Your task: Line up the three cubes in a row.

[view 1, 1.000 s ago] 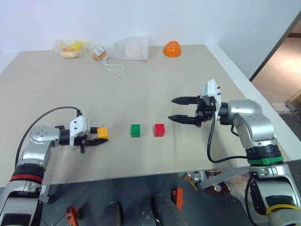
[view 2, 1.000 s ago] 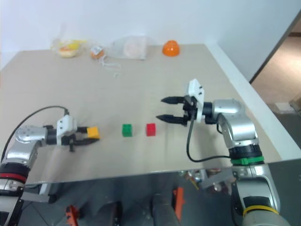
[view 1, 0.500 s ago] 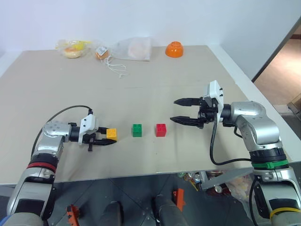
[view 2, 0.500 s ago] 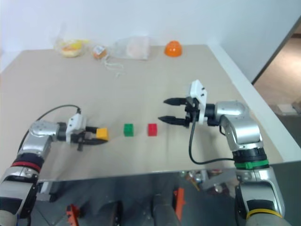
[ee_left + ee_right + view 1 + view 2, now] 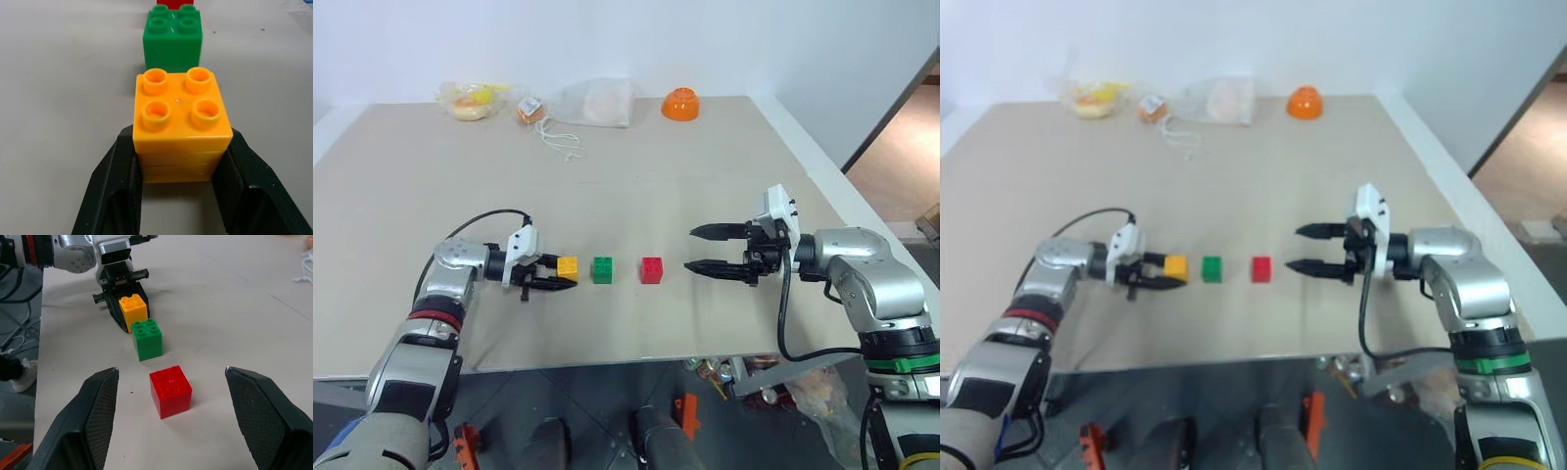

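Yellow-orange cube (image 5: 182, 125): four studs on top, clamped in left gripper (image 5: 178, 188).

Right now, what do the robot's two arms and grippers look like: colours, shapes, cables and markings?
Both arms are rounded silver metal. The left gripper and right gripper each have two tapered black fingers with finely textured pads, mounted behind a white block. A black cable loops from each wrist. The left arm has a red band, the right a green band and a yellow one lower down.

yellow-orange studded plastic cube (image 5: 181, 122): we see yellow-orange
green studded plastic cube (image 5: 602, 269): we see green
red studded plastic cube (image 5: 652, 269): red
round bowl (image 5: 679, 103): orange
flat tabletop (image 5: 636, 186): plain beige
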Available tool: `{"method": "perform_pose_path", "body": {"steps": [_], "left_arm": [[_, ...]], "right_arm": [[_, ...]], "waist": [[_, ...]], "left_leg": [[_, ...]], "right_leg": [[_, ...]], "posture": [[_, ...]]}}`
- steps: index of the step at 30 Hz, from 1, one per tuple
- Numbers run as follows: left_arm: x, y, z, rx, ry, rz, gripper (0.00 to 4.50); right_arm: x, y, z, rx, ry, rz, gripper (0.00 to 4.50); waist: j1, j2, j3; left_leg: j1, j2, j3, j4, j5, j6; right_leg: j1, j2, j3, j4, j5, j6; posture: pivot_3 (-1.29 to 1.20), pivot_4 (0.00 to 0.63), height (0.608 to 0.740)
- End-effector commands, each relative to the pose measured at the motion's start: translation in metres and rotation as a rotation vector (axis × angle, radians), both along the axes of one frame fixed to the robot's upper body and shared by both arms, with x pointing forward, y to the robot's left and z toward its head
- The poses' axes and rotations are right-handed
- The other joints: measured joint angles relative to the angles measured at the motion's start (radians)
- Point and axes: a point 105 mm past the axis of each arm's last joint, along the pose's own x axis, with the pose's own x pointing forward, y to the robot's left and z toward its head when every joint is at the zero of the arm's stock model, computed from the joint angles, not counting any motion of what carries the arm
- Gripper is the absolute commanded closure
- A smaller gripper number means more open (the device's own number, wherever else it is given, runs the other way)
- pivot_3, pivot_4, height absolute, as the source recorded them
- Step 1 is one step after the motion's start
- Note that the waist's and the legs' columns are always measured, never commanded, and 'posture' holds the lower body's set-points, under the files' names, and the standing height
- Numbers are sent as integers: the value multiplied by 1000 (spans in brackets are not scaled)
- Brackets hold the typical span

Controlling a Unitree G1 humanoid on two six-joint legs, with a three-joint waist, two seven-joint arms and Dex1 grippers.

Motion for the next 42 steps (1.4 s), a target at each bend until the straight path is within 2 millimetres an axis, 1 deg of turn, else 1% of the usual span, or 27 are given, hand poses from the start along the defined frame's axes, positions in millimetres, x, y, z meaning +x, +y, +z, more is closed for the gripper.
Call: {"method": "perform_pose_path", "body": {"steps": [1, 6, 12, 16, 19, 26, 28, 31, 33, 34, 39, 42], "left_arm": [[3, 4, 9, 15, -34, -12, 3163], [3, 18, 11, 31, -33, 20, 3163], [-2, 30, 5, 43, -16, 33, 3163], [-4, 32, 3, 43, -8, 35, 3163], [-5, 28, -1, 35, 1, 31, 3163], [-2, 28, -7, 41, -10, 61, 3163], [1, 30, -8, 49, -32, 94, 2113], [7, 36, -7, 66, -87, 152, 1160], [7, 41, -7, 75, -96, 173, 372], [6, 44, -8, 81, -88, 173, 119], [-1, 60, -9, 99, -77, 184, 119], [-9, 76, -8, 107, -43, 189, 119]], "right_arm": [[-6, -3, 16, 9, -55, 1, 895], [-9, -8, 16, 0, -49, -19, 895], [-7, -7, 15, -2, -43, -20, 895], [-5, -6, 16, -5, -42, -15, 895], [-5, -6, 16, -14, -40, -12, 895], [-6, -11, 19, -32, -41, -18, 895], [-7, -11, 20, -34, -42, -21, 895], [-6, -11, 21, -36, -46, -23, 895], [-5, -11, 22, -35, -50, -23, 895], [-5, -10, 23, -34, -53, -20, 895], [0, -5, 25, -26, -61, -7, 895], [2, -2, 26, -22, -65, 7, 895]], "waist": [[-1, 0, 0], [-1, 0, 0], [-1, 0, 0], [0, 0, 0], [-1, 0, 0], [1, 0, 0], [1, 0, 0], [1, 0, 0], [1, 0, 0], [0, 0, 0], [-9, 0, 0], [-25, 0, 0]], "left_leg": [[0, 0, 0, 0, 0, 0], [0, 1, 0, -1, 0, 1], [0, 1, 0, 0, 0, 1], [0, 1, 0, 0, 0, 1], [0, 1, 0, 0, 0, 1], [0, 0, 0, 0, 0, 1], [0, 0, 0, 0, 0, 1], [1, 0, 0, 0, 0, 1], [2, 0, 0, 0, 0, 1], [2, 0, 0, 0, 0, 1], [3, 1, 0, 0, 0, 1], [4, 3, 0, 0, 0, 1]], "right_leg": [[0, 0, 0, 0, 0, 0], [0, 1, 0, 0, 0, 0], [0, 1, 0, 0, 0, 0], [0, 1, 0, 0, 0, 0], [0, 1, 0, 0, 0, 0], [0, 1, 0, 0, 0, 0], [0, 0, 0, 0, 0, 0], [1, 1, 0, 1, 0, 0], [2, 1, 0, 1, 0, 0], [2, 1, 0, 1, 0, 0], [2, 2, 1, 2, 0, -1], [1, 4, 1, 2, 1, -2]], "posture": [[0, 150, 740], [0, 150, 740], [0, 150, 740], [0, 150, 740], [0, 150, 740], [0, 150, 740], [0, 150, 740], [0, 150, 740], [0, 150, 740], [0, 150, 740], [0, 150, 740], [0, 150, 740]]}}
